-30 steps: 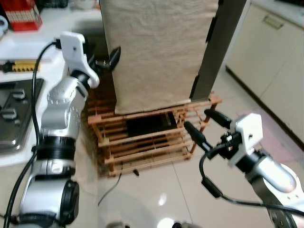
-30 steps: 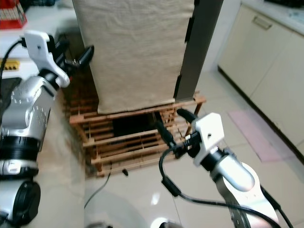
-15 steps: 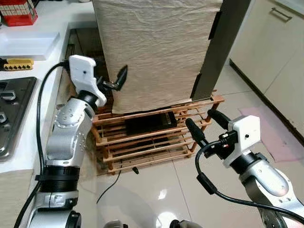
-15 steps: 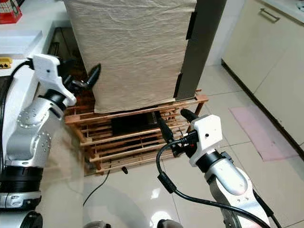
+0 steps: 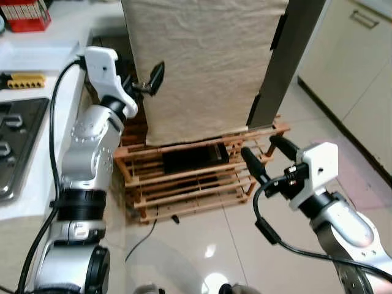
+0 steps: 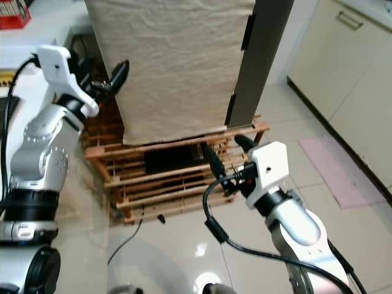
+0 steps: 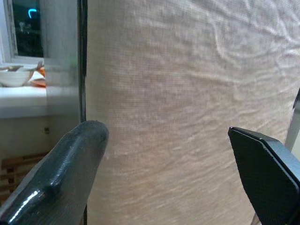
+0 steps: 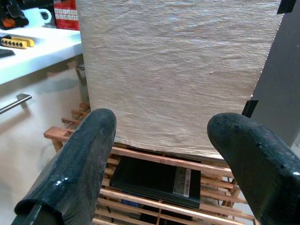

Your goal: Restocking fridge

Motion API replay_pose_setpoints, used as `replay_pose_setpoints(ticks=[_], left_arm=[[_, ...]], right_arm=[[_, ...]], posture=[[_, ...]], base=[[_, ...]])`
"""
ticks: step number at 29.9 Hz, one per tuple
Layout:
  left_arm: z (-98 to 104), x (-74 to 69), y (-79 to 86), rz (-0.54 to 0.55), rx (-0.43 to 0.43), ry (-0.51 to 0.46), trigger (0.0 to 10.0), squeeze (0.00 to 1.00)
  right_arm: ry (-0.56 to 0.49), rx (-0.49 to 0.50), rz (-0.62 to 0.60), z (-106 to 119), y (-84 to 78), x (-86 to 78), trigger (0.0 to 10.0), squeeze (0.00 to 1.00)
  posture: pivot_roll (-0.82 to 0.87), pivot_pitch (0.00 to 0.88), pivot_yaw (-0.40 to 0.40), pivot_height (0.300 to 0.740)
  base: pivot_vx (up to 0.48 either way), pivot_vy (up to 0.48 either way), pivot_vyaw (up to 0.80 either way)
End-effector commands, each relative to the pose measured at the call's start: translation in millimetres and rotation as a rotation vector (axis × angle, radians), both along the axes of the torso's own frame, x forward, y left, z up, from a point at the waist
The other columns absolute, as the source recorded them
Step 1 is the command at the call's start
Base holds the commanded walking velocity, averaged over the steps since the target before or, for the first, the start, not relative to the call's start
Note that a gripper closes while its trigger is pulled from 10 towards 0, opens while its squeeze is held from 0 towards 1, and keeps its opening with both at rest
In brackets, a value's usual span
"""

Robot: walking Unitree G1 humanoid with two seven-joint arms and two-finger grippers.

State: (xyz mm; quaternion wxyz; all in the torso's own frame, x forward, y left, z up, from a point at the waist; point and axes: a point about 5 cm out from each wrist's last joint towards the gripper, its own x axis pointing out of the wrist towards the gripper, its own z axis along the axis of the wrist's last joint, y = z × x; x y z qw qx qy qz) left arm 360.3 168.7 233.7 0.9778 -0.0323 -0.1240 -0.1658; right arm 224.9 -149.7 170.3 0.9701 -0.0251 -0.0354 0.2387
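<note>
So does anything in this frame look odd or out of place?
Yes: the fridge is draped in a beige cloth covering its front, and it stands on a wooden slatted rack with a flat black object tucked underneath. Both grippers, left and right, have open jaws and hold nothing.

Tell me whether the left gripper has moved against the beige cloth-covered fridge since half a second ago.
Yes. The left gripper has shifted level near the left edge of the beige cloth-covered fridge, still about as high above the cloth's bottom hem as before.
</note>
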Motion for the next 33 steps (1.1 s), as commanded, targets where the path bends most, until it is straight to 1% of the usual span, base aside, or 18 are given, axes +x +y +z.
replay_pose_setpoints(ticks=[1, 5, 7, 8, 9, 12, 13, 15, 16, 17, 18, 21, 25, 33], left_arm=[[7.4, 5.1, 2.9, 0.002, 0.020, -0.023, 10.0, 1.00], [11.4, 11.8, 7.6, 0.015, 0.013, -0.029, 10.0, 1.00], [13.4, 17.2, 13.7, 0.029, 0.002, -0.024, 10.0, 1.00], [18.0, 21.8, 20.9, 0.058, 0.031, -0.048, 10.0, 1.00], [18.6, 23.6, 23.5, 0.063, 0.026, -0.042, 10.0, 1.00], [19.8, 26.2, 26.2, 0.057, 0.009, -0.036, 10.0, 1.00], [22.0, 29.1, 28.3, 0.051, 0.005, -0.036, 10.0, 1.00], [24.8, 32.3, 28.4, 0.027, 0.012, -0.047, 10.0, 1.00], [25.6, 33.3, 27.9, 0.014, 0.008, -0.049, 10.0, 0.89], [26.2, 34.1, 26.9, -0.004, 0.002, -0.049, 10.0, 0.17], [26.7, 34.8, 25.8, -0.022, -0.007, -0.050, 10.0, 0.00], [27.7, 38.6, 23.3, -0.067, -0.021, -0.054, 10.0, 0.00], [29.2, 42.1, 23.6, -0.054, -0.001, -0.056, 10.0, 0.00], [41.3, 49.4, 24.4, -0.054, 0.026, -0.057, 10.0, 0.00]], right_arm=[[-0.012, 0.001, -0.005, 3.8, -2.6, -0.6, 10.0, 0.00], [-0.015, 0.003, 0.014, 5.0, -2.3, -2.2, 10.0, 0.00], [-0.017, 0.005, 0.031, 5.6, -1.6, -3.6, 10.0, 0.00], [-0.011, 0.009, 0.053, 5.4, -0.5, -4.9, 10.0, 0.00], [-0.007, 0.011, 0.062, 5.2, -0.2, -5.4, 10.0, 0.00], [0.006, 0.018, 0.083, 4.5, 0.5, -6.4, 10.0, 0.00], [0.014, 0.004, 0.116, 3.8, 0.2, -7.3, 10.0, 0.00], [0.014, -0.008, 0.127, 3.6, -2.1, -6.7, 10.0, 0.00], [0.012, -0.009, 0.126, 4.0, -3.0, -5.8, 10.0, 0.00], [0.010, -0.010, 0.125, 4.5, -4.0, -5.0, 10.0, 0.00], [0.008, -0.010, 0.125, 5.0, -4.6, -4.3, 10.0, 0.00], [0.003, -0.013, 0.127, 6.2, -5.7, -3.1, 10.0, 0.00], [0.000, -0.011, 0.134, 7.8, -5.7, -2.9, 10.0, 0.00], [-0.005, -0.012, 0.145, 11.5, -5.5, -4.5, 10.0, 0.00]], posture=[[-0.05, 0.042, 0.002, 0.740], [-0.05, 0.039, 0.001, 0.740], [-0.05, 0.037, 0.001, 0.740], [-0.05, 0.034, 0.001, 0.740], [-0.05, 0.032, 0.001, 0.740], [-0.05, 0.032, 0.001, 0.740], [-0.06, 0.029, -0.002, 0.740], [-0.06, 0.025, -0.006, 0.740], [-0.06, 0.025, -0.006, 0.740], [-0.06, 0.025, -0.008, 0.740], [-0.06, 0.025, -0.008, 0.740], [-0.06, 0.025, -0.012, 0.740], [-0.06, 0.028, -0.014, 0.740], [-0.08, 0.042, -0.003, 0.740]], base=[[0.000, 0.000, 0.00], [0.000, 0.000, 0.00], [0.000, 0.000, 0.00], [0.000, 0.000, 0.00], [0.000, 0.000, 0.00], [0.000, 0.000, 0.00], [0.000, 0.000, 0.00], [0.000, 0.000, 0.00], [0.000, 0.000, 0.00], [0.000, 0.000, 0.00], [0.000, 0.000, 0.00], [0.000, 0.000, 0.00], [0.000, 0.000, 0.00], [0.000, 0.000, 0.00]])
